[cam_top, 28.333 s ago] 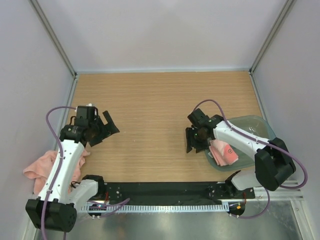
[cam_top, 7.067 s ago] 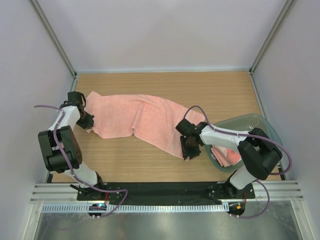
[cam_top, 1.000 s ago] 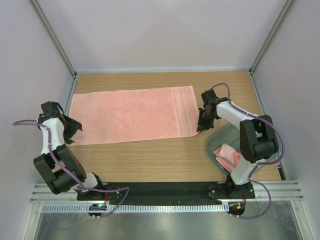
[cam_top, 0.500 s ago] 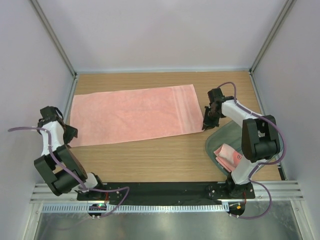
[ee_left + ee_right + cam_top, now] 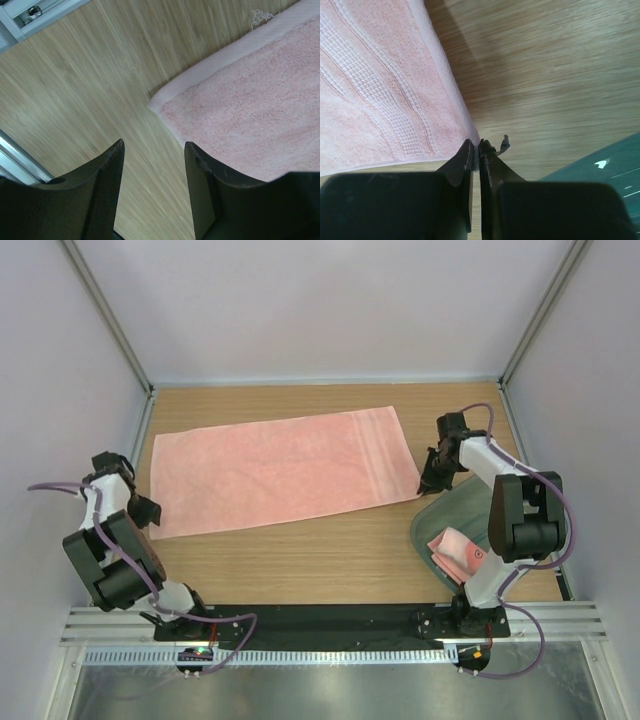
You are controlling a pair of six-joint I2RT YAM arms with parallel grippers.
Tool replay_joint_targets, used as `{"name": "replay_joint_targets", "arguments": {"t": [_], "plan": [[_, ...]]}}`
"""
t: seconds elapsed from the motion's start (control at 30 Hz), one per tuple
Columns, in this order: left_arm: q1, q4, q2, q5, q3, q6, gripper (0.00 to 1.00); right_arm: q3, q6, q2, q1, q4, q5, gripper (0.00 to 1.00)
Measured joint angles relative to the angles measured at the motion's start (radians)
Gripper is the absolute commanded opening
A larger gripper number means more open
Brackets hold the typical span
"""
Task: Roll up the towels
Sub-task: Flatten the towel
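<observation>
A pink towel lies spread flat across the wooden table. My right gripper is shut on its near right corner; in the right wrist view the jaws pinch the hem of the towel. My left gripper is open and empty beside the towel's near left corner. In the left wrist view its jaws stand apart over bare wood, with the corner of the towel just beyond the tips.
A teal bin sits at the near right and holds a rolled pink towel; its rim shows in the right wrist view. Walls enclose the table on the left, back and right. A metal rail shows at the table's edge.
My right gripper has moved right with the corner, dragging the whole towel to the right. My left gripper has moved lower and to the left and stays open by the left corner.
</observation>
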Motion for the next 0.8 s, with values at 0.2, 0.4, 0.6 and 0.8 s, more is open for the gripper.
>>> {"name": "replay_joint_targets", "arguments": {"t": [0.2,0.4,0.6,0.8], "plan": [[-0.085,-0.014,0.093,-0.024,0.018,0.018,0.56,0.005,0.002,0.013,-0.036,0.009,-0.026,0.01],[-0.213,-0.044,0.103,-0.118,0.030,0.015,0.59,0.004,0.003,0.014,-0.051,0.019,-0.057,0.01],[-0.145,-0.055,0.127,-0.155,0.042,0.018,0.59,-0.002,0.003,0.014,-0.051,0.028,-0.085,0.01],[-0.100,-0.048,0.162,-0.156,0.042,0.031,0.56,-0.003,0.004,0.014,-0.051,0.034,-0.112,0.01]]}}
